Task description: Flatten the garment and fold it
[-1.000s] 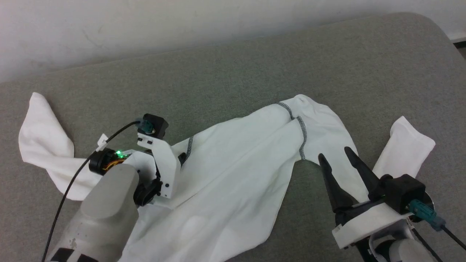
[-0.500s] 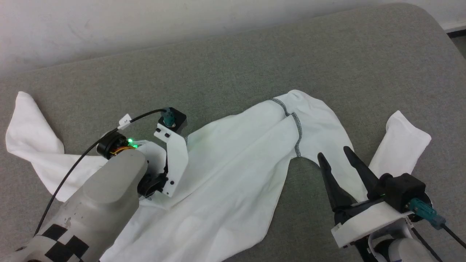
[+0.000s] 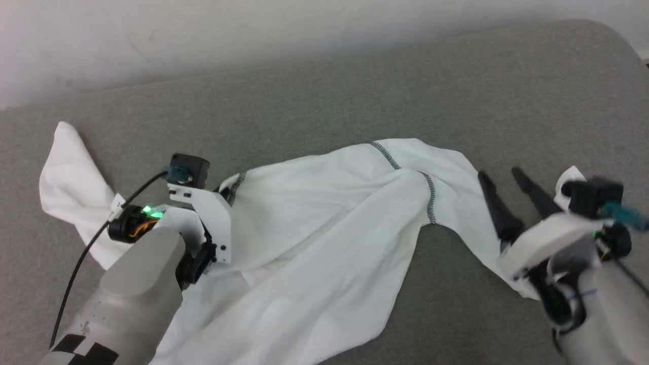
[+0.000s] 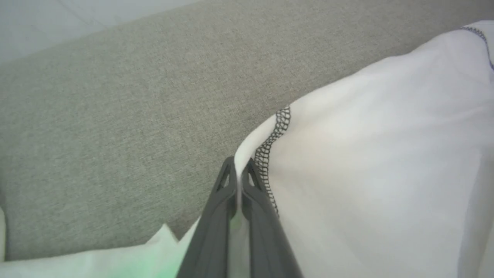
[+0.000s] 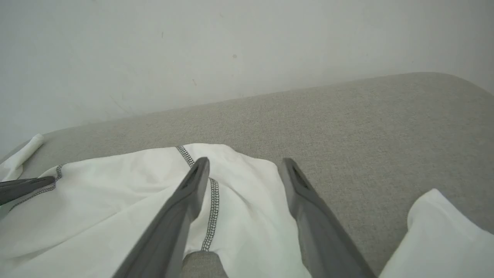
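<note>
Looks like a robot test room or lab rather than a lived-in home, though not settled beyond doubt. Across the top of the head view, plain off-white wall (image 3: 253, 35), lightly scuffed, meeting the counter (image 3: 355, 111) directly; same pairing in the right wrist view. Counter covered in grey woven fabric, rounded at the upper right corner, broad and flat like a purpose-made work surface. At lower left, pale robot forearm (image 3: 137, 284) carrying a black-and-white checker marker (image 3: 83, 350), a green status light (image 3: 148, 209) and a loose black cable (image 3: 76, 274): research-rig gear.
</note>
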Controlling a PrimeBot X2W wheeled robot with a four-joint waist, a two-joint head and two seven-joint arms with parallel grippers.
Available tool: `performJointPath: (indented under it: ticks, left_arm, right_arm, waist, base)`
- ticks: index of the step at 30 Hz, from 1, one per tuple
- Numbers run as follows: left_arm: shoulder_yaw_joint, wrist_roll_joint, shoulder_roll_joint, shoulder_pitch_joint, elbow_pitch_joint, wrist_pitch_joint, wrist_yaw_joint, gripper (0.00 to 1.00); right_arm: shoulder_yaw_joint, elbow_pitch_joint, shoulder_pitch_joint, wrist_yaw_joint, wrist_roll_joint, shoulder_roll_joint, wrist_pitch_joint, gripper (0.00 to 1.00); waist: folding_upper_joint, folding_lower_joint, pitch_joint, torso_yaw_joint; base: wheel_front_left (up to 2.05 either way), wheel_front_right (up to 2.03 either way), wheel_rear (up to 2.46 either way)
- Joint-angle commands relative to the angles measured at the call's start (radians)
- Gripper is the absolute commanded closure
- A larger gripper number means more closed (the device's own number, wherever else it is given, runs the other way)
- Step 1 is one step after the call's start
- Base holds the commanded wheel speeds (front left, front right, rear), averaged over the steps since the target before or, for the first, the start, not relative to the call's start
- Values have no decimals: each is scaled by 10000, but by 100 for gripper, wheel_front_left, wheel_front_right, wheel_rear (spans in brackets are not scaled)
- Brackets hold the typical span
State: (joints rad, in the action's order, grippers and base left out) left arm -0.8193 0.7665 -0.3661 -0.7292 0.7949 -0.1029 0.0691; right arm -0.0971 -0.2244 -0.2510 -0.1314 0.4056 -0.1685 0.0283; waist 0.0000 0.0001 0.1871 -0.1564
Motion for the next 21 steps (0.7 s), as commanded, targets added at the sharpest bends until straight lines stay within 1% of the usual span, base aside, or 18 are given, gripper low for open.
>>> performJointPath:
  ticks: [1,3,6,7,10,13,17,21]
  left_arm:
    - [146,88,-19,-37,-149,245,110,100]
    - [196,67,2,-162,-414,438,134,100]
    - [156,-62,31,-367,-842,600,171,100]
    - [156,-62,31,-367,-842,600,171,100]
    - [167,-146,52,-570,-1245,733,245,100]
    - [181,-201,80,-767,-1645,828,277,100]
    - [173,-281,88,-960,-2130,906,334,100]
    - [182,-315,51,-1070,-2474,951,376,100]
  right_arm:
    - [-86,-487,-663,7,333,-218,215,0]
    - [-341,-1302,-1525,7,792,-482,602,0]
    - [-1119,-2376,-2802,7,1372,-852,1374,0]
    - [-1119,-2376,-2802,7,1372,-852,1374,0]
    - [-2016,-3272,-3952,7,1937,-1151,2239,0]
    - [-2794,-4157,-4945,7,2233,-1441,3024,0]
    - [-3680,-5252,-5901,7,2362,-1624,4002,0]
    - [-4460,-6125,-6382,7,2535,-1664,4863,0]
  waist:
    - [0,-1,202,312]
    - [0,-1,368,515]
    - [0,-1,671,824]
    - [0,-1,671,824]
    - [0,-1,963,1087]
    - [0,-1,1268,1343]
    - [0,-1,1625,1605]
    - [0,-1,1880,1741]
  base:
    - [0,0,0]
    - [0,0,0]
    - [0,0,0]
    - [0,0,0]
    - [0,0,0]
    - [0,0,0]
    - [0,0,0]
    - [0,0,0]
